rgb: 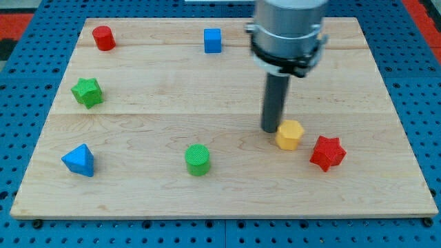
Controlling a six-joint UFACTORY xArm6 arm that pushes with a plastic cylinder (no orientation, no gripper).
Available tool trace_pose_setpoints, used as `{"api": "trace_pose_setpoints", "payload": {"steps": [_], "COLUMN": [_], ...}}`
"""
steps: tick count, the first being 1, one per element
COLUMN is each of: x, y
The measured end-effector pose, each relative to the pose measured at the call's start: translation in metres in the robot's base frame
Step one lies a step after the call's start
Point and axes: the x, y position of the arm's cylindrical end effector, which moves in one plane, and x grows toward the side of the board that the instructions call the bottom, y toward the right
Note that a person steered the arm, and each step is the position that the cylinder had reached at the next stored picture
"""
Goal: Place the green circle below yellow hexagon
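Green circle (198,160) sits near the bottom edge, well left of the yellow hexagon (290,134), my tip (271,129) (bare rod, gripping nothing) touches that hexagon's left side, so I'd back off, then push the circle rightwards gently.

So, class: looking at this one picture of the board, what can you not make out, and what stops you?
- My tip: whether it touches the yellow hexagon beside it; no gap is resolvable in the camera view.
- The arm above the rod: cut off by the view's top edge.
- The board behind the rod: hidden by it.
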Motion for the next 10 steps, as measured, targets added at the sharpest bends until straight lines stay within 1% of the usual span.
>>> {"api": "trace_pose_setpoints", "payload": {"steps": [1, 2, 3, 4, 5, 7, 8, 9, 10], "x": [0.014, 0.041, 0.031, 0.038, 0.069, 0.067, 0.111, 0.091, 0.048], "y": [0.003, -0.082, -0.14, -0.195, -0.17, -0.056, -0.068, -0.058, -0.004]}}
